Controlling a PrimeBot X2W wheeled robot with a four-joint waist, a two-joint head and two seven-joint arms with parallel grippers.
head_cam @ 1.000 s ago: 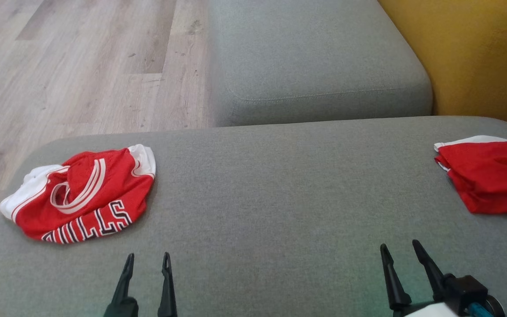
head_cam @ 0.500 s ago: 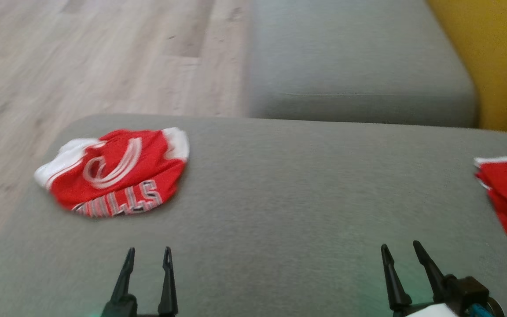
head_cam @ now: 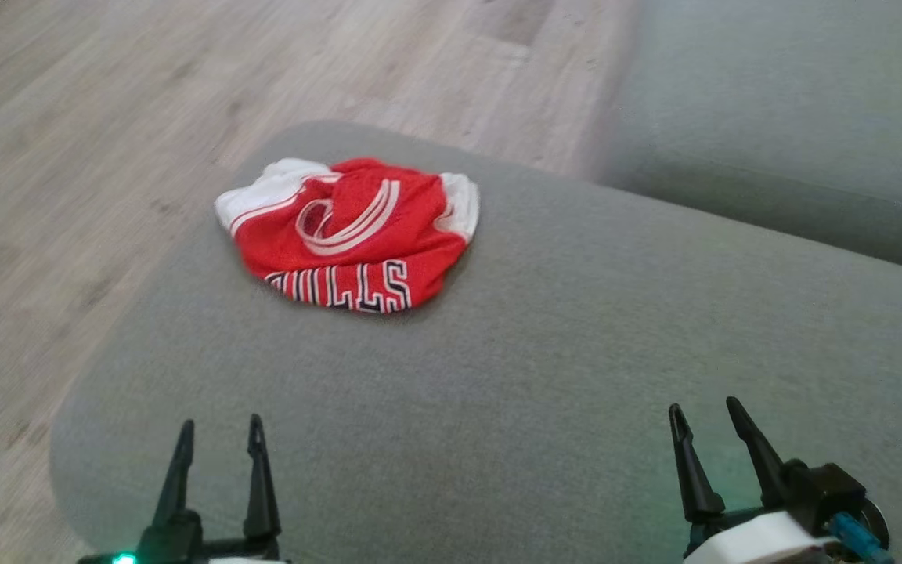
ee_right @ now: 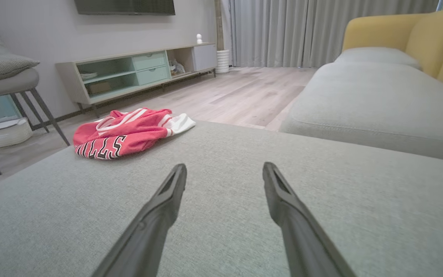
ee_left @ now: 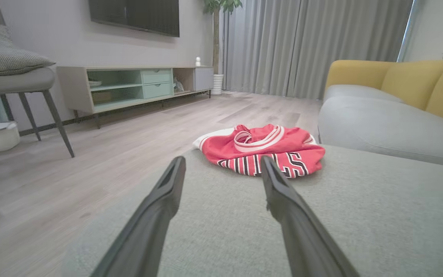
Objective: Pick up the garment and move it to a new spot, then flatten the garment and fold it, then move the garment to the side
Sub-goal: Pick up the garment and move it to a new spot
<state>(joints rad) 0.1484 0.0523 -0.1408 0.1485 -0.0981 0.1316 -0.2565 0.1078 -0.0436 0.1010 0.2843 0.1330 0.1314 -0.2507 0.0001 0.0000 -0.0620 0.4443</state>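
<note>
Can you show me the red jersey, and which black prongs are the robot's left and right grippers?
red jersey (head_cam: 373, 252), head view: red cloth just above the lettering.
left gripper (head_cam: 220, 427), head view: midway between its two fingertips.
right gripper (head_cam: 703, 407), head view: midway between its two fingertips.

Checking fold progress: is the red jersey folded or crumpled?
Crumpled: the red jersey lies bunched on the grey cushion, collar twisted, lettering wrinkled.

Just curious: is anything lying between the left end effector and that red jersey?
Only bare grey cushion between left end effector and jersey; the head view shows it.
</note>
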